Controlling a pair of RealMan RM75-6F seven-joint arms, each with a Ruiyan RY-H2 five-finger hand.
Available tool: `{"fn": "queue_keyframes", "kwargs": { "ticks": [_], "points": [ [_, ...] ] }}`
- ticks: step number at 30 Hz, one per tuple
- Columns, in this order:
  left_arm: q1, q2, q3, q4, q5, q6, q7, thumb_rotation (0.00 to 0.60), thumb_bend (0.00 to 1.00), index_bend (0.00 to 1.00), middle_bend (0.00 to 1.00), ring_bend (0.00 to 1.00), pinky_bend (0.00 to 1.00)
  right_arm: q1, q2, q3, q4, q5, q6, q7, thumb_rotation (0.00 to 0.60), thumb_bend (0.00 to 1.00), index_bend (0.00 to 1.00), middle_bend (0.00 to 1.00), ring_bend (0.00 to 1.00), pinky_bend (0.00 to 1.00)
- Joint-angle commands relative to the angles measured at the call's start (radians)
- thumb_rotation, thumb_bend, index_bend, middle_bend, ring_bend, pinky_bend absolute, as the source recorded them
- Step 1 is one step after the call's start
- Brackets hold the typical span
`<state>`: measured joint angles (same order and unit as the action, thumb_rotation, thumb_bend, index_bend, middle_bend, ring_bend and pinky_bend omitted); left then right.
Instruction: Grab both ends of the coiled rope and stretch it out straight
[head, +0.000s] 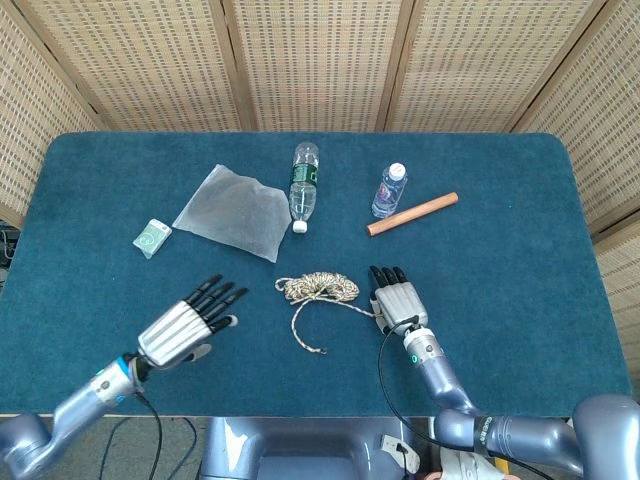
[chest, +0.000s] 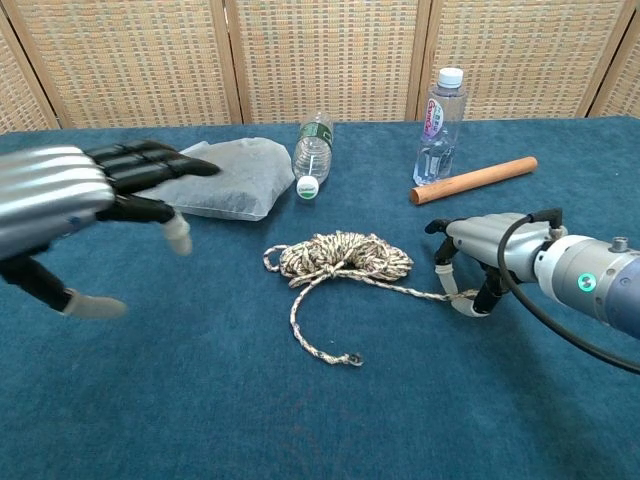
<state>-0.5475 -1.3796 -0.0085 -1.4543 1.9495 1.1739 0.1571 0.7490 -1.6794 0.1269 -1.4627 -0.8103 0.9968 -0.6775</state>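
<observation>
The coiled rope (head: 320, 288) (chest: 345, 257) lies mid-table. One free end (head: 322, 350) (chest: 350, 358) curls toward the front edge. The other strand runs right to my right hand (head: 398, 300) (chest: 492, 250), which arches palm down over it and pinches that end (chest: 460, 298) between thumb and a finger. My left hand (head: 186, 327) (chest: 70, 195) hovers above the cloth to the left of the coil, fingers stretched out and apart, holding nothing. It is a hand's width or more from the rope.
Behind the rope are a flat translucent bag (head: 235, 212) (chest: 215, 178), a lying bottle (head: 303, 185) (chest: 313, 150), an upright bottle (head: 390, 190) (chest: 440, 110) and a wooden rod (head: 412, 213) (chest: 472, 180). A small green packet (head: 152, 236) sits left on the blue table (head: 520, 250).
</observation>
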Motion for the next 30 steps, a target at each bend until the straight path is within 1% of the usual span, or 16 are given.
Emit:
{"fn": "queue_keyframes", "kwargs": {
  "ticks": [1, 6, 10, 14, 19, 24, 30],
  "points": [
    [-0.097, -0.106, -0.010, 0.051, 0.008, -0.103, -0.017, 0.600, 0.19, 0.39, 0.00, 0.00, 0.00, 0.005, -0.003, 0.003, 0.001, 0.004, -0.003, -0.001, 0.600, 0.43, 0.60, 0.00, 0.00, 0.00],
    [-0.139, -0.178, -0.013, 0.083, -0.028, -0.172, 0.025, 0.600, 0.21, 0.40, 0.00, 0.00, 0.00, 0.010, -0.005, 0.007, 0.002, 0.006, -0.009, 0.006, 0.600, 0.43, 0.61, 0.00, 0.00, 0.00],
    [-0.155, -0.207, -0.019, 0.103, -0.044, -0.182, 0.056, 0.600, 0.22, 0.40, 0.00, 0.00, 0.00, 0.012, -0.003, 0.006, 0.002, 0.005, -0.012, 0.009, 0.600, 0.43, 0.61, 0.00, 0.00, 0.00],
    [-0.182, -0.236, -0.031, 0.127, -0.084, -0.215, 0.067, 0.600, 0.23, 0.41, 0.00, 0.00, 0.00, 0.017, -0.001, 0.009, 0.004, 0.011, -0.015, 0.010, 0.600, 0.43, 0.61, 0.00, 0.00, 0.00],
    [-0.199, -0.263, -0.030, 0.149, -0.111, -0.231, 0.069, 0.600, 0.23, 0.45, 0.00, 0.00, 0.00, 0.019, 0.002, 0.009, 0.001, 0.015, -0.015, 0.011, 0.600, 0.43, 0.62, 0.00, 0.00, 0.00],
    [-0.221, -0.325, -0.032, 0.196, -0.151, -0.262, 0.070, 0.600, 0.25, 0.46, 0.00, 0.00, 0.00, 0.022, 0.000, 0.005, 0.006, 0.022, -0.019, 0.008, 0.600, 0.43, 0.62, 0.00, 0.00, 0.00],
    [-0.240, -0.372, -0.029, 0.233, -0.174, -0.266, 0.069, 0.600, 0.25, 0.47, 0.00, 0.00, 0.00, 0.026, -0.005, 0.003, 0.018, 0.026, -0.026, 0.013, 0.600, 0.43, 0.62, 0.00, 0.00, 0.00]
  ]
}}
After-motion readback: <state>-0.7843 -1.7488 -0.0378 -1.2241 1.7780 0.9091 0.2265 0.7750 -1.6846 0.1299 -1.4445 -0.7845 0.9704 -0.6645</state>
